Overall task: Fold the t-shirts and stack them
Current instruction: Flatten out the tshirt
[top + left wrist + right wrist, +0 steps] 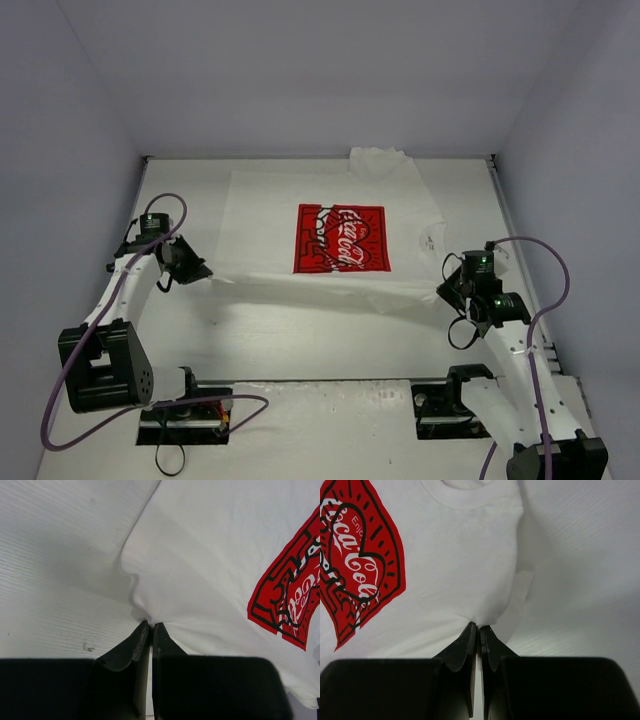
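Pinching the near edge of the t-shirt (262, 215), the left gripper (151, 626) and the right gripper (478, 627) are clamped on cloth. Spread on the table (300, 345), it seems soft and light, best held at its corners.

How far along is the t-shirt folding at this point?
Done: the white cotton t-shirt with the red square print lies spread print-up; no fold shows. In hand: the left gripper and right gripper, jaws shut, pinch its near edge, raised off the white table. Left: every fold and the stacking.
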Controlling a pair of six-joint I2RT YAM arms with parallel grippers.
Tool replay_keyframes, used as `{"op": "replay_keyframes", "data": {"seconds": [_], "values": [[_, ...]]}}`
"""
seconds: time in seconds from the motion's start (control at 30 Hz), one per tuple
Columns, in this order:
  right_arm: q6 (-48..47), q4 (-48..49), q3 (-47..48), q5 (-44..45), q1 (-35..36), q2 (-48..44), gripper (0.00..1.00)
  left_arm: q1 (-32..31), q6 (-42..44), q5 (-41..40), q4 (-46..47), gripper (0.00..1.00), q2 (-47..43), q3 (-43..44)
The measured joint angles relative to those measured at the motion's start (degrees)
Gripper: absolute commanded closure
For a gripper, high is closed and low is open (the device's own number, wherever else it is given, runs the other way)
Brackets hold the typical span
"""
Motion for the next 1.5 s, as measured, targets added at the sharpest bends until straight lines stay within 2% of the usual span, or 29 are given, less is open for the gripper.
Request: {"op": "replay_keyframes", "data": {"seconds": [0.37, 0.5, 0.7, 0.93, 1.2, 1.5], "values": [[5.2, -5.4, -0.2, 1.7, 0.1, 2.6, 1.0, 0.1, 0.2, 0.3, -1.6, 1.0, -0.2, 0.0], [6.8, -7.7, 0.3, 2.2, 1.3, 0.4, 1.0, 0.2, 0.6, 0.3, -2.4, 1.0, -1.1, 0.0], [7.1, -10.3, 4.6, 3.6, 1.6, 1.7, 1.0, 0.4, 1.1, 0.6, -3.8, 1.0, -4.3, -0.1], [7.0, -11.6, 4.8, 4.5, 1.6, 2.5, 1.0, 0.4, 1.5, -0.4, -5.6, 1.0, -5.7, -1.9], [3.9, -10.6, 8.8, 6.7, 1.9, 13.4, 1.0, 0.4, 1.4, -1.4, -6.1, 1.0, -2.3, 0.4], [-2.6, -5.9, 14.4, 8.3, 2.0, 24.3, 1.0, -2.2, 0.6, -3.8, -1.8, 1.0, 4.2, 4.2]]}}
